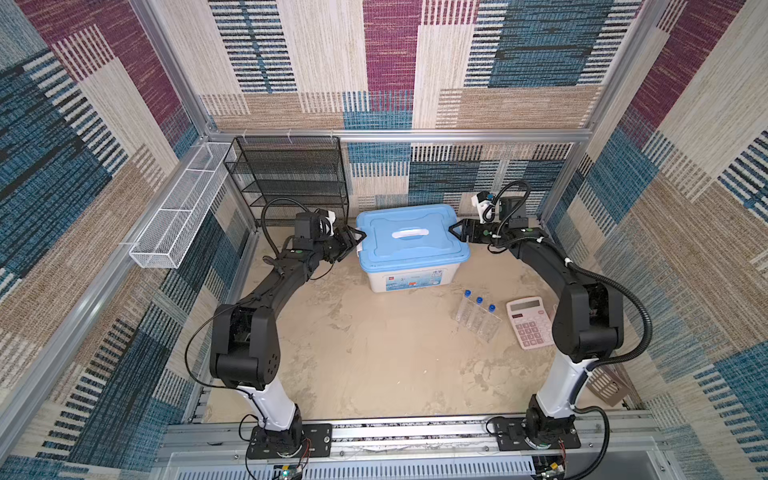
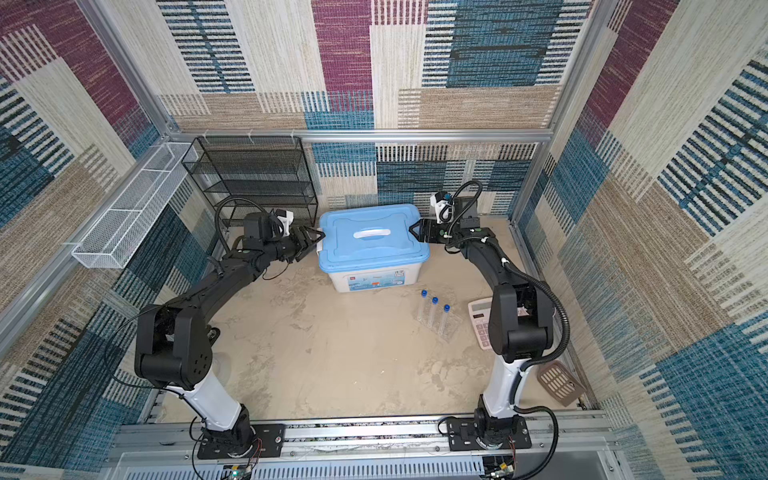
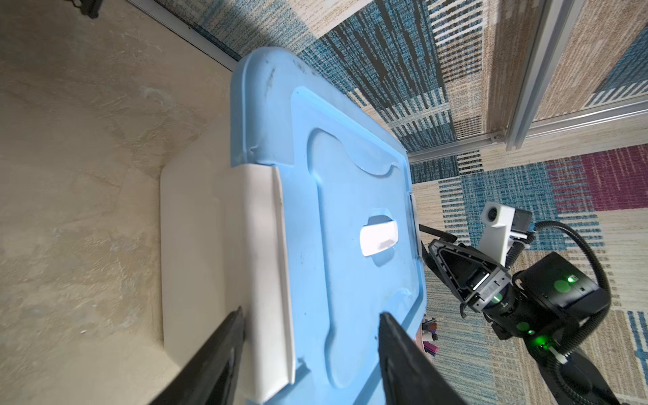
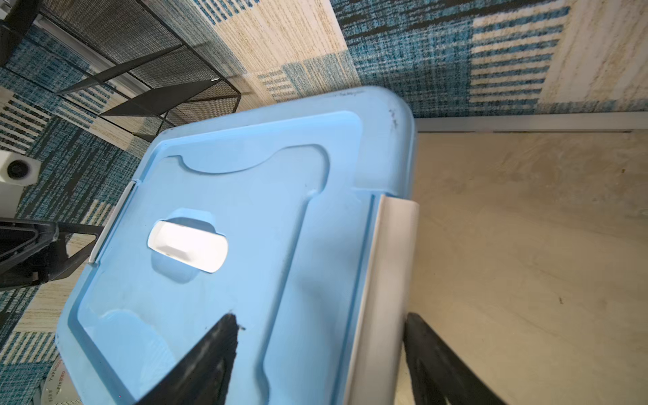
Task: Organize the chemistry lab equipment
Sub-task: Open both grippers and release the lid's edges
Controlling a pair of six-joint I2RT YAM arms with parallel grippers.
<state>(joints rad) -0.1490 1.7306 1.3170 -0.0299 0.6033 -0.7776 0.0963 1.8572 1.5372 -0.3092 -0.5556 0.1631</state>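
Three clear test tubes with blue caps (image 1: 478, 309) (image 2: 434, 309) sit in a clear plastic rack (image 1: 490, 328) on the table, right of centre, with no gripper near them. A white storage box with a light blue lid (image 1: 386, 249) (image 2: 365, 253) stands at the back. My left gripper (image 1: 360, 237) (image 3: 310, 315) is open at the box's left end. Its jaws straddle the white latch (image 3: 259, 245) and the lid edge. My right gripper (image 1: 454, 230) (image 4: 321, 315) is open at the right end, astride the other latch (image 4: 389, 263). The other lab equipment is out of view.
A pink calculator (image 1: 530, 322) lies right of the rack, partly under my right arm. A black mesh shelf (image 1: 291, 178) and a white mesh basket (image 1: 178, 216) stand at the back left. A cup of markers (image 3: 429, 333) shows beyond the box. A brown vented piece (image 1: 606, 386) lies front right.
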